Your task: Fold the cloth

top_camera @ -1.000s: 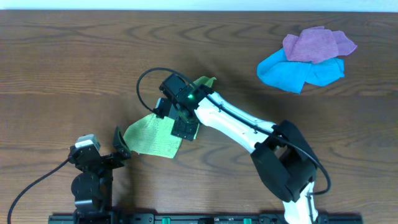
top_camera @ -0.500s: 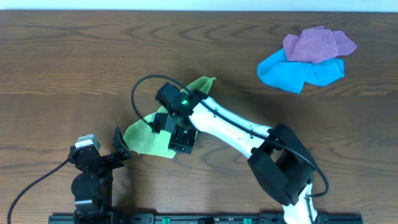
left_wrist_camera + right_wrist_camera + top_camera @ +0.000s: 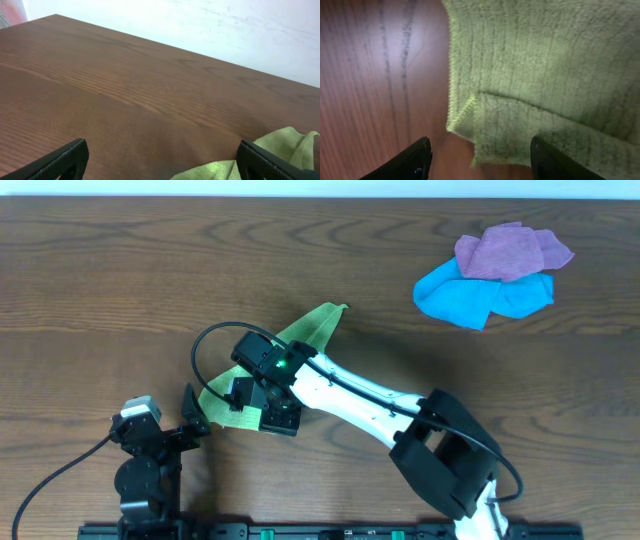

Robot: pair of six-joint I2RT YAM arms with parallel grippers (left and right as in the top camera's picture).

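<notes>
A dark brown wooden table (image 3: 120, 270) with a strong grain fills the overhead view. Over at its far right lies a bright blue cloth (image 3: 470, 298), crumpled into a loose heap. A purple cloth (image 3: 505, 252), just as rumpled, sits partly on top of it toward the back, overlapping its upper edge and touching it. In the left wrist view, a white, faintly scuffed wall (image 3: 225, 30) rises behind the table's far edge.

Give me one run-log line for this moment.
light lime-green microfibre cloth: partly folded | right end effector: open over cloth edge | left end effector: open, beside cloth
</notes>
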